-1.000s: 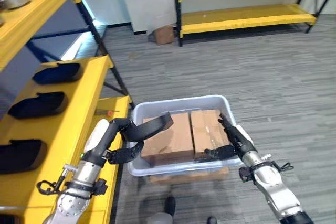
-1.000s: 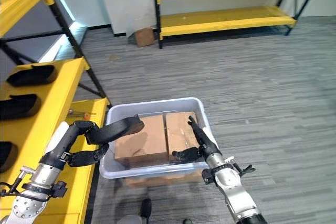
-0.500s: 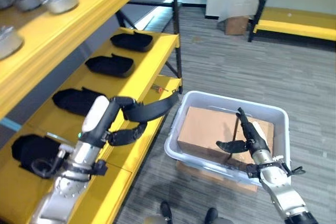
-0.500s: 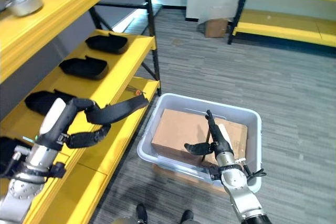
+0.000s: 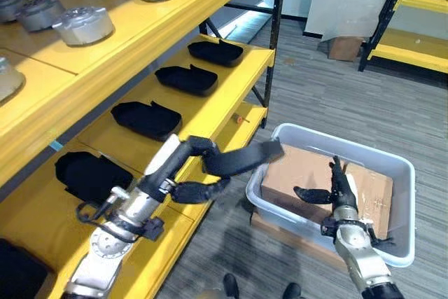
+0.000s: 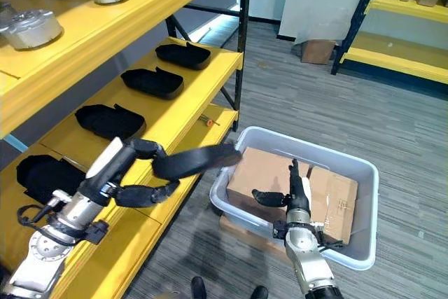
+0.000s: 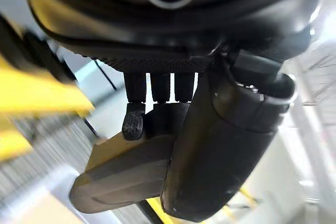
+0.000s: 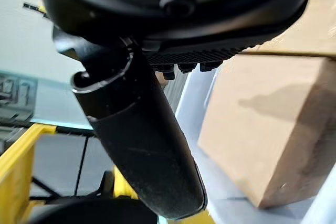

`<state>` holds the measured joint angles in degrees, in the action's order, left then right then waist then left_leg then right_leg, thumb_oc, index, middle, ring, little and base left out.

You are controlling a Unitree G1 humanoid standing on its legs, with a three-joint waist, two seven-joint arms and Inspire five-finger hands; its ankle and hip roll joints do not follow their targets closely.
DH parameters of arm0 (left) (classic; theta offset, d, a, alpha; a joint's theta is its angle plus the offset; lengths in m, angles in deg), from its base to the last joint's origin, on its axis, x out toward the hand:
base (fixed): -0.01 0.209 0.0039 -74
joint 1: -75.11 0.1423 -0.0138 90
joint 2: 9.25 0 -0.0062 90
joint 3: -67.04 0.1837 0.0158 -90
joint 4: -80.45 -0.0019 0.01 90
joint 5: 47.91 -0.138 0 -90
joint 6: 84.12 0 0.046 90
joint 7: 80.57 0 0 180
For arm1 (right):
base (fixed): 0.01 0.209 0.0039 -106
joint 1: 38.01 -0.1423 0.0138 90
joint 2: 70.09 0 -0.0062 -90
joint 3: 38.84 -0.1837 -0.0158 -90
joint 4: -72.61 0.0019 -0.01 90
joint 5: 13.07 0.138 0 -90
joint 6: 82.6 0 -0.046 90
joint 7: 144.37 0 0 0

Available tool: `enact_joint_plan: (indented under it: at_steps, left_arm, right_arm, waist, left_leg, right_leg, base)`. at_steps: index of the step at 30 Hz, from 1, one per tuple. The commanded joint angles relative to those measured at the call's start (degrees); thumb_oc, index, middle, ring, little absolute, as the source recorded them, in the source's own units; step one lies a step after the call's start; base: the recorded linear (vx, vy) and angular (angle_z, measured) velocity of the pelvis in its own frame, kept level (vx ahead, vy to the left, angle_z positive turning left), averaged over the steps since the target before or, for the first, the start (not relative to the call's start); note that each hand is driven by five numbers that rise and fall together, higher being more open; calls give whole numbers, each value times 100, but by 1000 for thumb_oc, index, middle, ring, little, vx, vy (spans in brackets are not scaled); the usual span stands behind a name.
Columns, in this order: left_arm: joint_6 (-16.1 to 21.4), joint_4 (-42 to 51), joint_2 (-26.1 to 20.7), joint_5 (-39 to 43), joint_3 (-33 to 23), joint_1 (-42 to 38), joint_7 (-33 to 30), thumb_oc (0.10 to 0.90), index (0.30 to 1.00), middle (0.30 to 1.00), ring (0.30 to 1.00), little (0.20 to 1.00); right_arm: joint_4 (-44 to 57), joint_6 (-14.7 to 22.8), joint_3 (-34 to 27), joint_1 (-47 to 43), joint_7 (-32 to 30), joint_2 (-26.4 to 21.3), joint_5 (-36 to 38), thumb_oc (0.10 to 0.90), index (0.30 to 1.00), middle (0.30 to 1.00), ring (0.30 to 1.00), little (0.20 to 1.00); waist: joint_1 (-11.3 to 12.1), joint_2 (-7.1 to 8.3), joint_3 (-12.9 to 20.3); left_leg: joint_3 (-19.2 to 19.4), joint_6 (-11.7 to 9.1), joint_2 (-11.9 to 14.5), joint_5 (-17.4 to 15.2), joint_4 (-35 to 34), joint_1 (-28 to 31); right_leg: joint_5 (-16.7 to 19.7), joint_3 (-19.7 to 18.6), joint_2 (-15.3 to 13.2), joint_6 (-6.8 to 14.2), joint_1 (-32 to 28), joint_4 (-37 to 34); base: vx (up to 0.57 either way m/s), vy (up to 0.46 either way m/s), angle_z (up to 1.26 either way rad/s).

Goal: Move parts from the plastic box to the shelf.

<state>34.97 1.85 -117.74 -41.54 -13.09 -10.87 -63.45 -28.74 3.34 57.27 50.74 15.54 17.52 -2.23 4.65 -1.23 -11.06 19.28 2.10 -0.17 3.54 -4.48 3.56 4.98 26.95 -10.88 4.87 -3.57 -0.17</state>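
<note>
Left hand [image 5: 183, 173] curled round long dark grey plastic part [image 5: 241, 160], at nine o'clock of grey plastic box [image 5: 402, 194]. Best lowered flat onto yellow metal shelf [image 5: 231, 82], beside black moulded parts [image 5: 145, 119]. Right hand [image 5: 334, 188] spread over box.

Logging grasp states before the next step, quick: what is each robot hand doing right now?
Left robot hand: shut on a dark part, held near the shelf.
Right robot hand: open, holding nothing, above the cardboard boxes in the plastic box.
</note>
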Motion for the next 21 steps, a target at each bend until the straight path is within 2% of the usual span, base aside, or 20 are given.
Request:
enact_joint_plan:
  at_steps: [1,3,4,7,9,13,15,16,17,21]
  left_arm:
    - [503,627,192,476,181,-749,21,400,300,300,300,300]
    - [381,569,222,468,513,-1071,237,400,300,300,300,300]
    - [305,549,235,490,651,-1229,330,400,300,300,300,300]
    - [135,537,179,591,774,-1519,326,400,300,300,300,300]
    - [5,548,100,759,742,-1670,379,400,300,300,300,300]
    - [-58,621,73,784,527,-1520,385,400,300,300,300,300]
    - [-94,638,75,785,486,-1498,355,400,300,300,300,300]
    - [-154,655,90,750,370,-1393,280,400,300,300,300,300]
    - [-164,648,103,720,335,-1349,225,400,300,300,300,300]
    - [-81,670,207,467,93,-1017,51,400,300,300,300,300]
  right_arm:
    - [323,753,-159,-632,-497,-65,-8,900,1000,1000,1000,1000]
    - [489,866,-211,-485,-688,60,-64,900,1000,1000,1000,1000]
    - [521,959,-226,-441,-725,74,-72,900,1000,1000,1000,1000]
    - [466,1155,-282,-454,-749,29,-33,900,1000,1000,1000,1000]
    - [309,1345,-332,-546,-767,-36,65,900,1000,1000,1000,1000]
    - [311,1208,-316,-851,-929,-173,179,900,1000,1000,1000,1000]
    - [294,1190,-315,-918,-927,-206,207,900,1000,1000,1000,1000]
    - [247,1117,-363,-1053,-954,-324,167,900,1000,1000,1000,1000]
    - [237,1091,-365,-1093,-953,-369,214,900,1000,1000,1000,1000]
    - [223,1060,-415,-1146,-960,-461,116,900,1000,1000,1000,1000]
  waist:
    - [-247,152,426]
    - [-493,161,456]
    - [-600,168,435]
    - [-725,126,415]
    - [-652,191,405]
    - [-403,194,317]
    - [-364,186,296]
    - [-224,174,269]
    - [-192,161,258]
    - [-75,110,159]
  left_leg:
    - [-533,-243,332,-375,-14,249]
    - [-1009,-94,232,-368,26,114]
    - [-1155,-27,175,-377,30,82]
    - [-1409,41,139,-295,0,-57]
    - [-1565,2,57,-260,172,-314]
    - [-1819,-116,71,-221,334,-491]
    - [-1848,-157,84,-200,331,-514]
    - [-1928,-258,108,-111,359,-671]
    - [-1962,-285,118,-75,356,-713]
    - [-1951,-455,177,177,293,-954]
  right_leg:
    - [-503,-678,288,78,-100,216]
    - [-730,-1512,435,79,129,841]
    - [-782,-1792,541,106,265,1309]
    - [-797,-2280,875,107,639,2195]
    - [-884,-2308,921,-17,529,1863]
    - [-1063,-2157,900,-229,233,1107]
    - [-1040,-2122,895,-248,161,943]
    - [-913,-2063,850,-263,56,561]
    - [-856,-2048,849,-274,28,441]
    - [-752,-1945,889,-350,-106,127]
  base:
    - [-206,-42,19]
    - [-171,-74,131]
    - [-182,-62,193]
    - [-214,-89,84]
    - [-227,-248,78]
    - [-141,-221,17]
    - [-130,-193,-1]
    - [-174,-223,2]
    - [-219,-272,2]
    - [-146,-145,5]
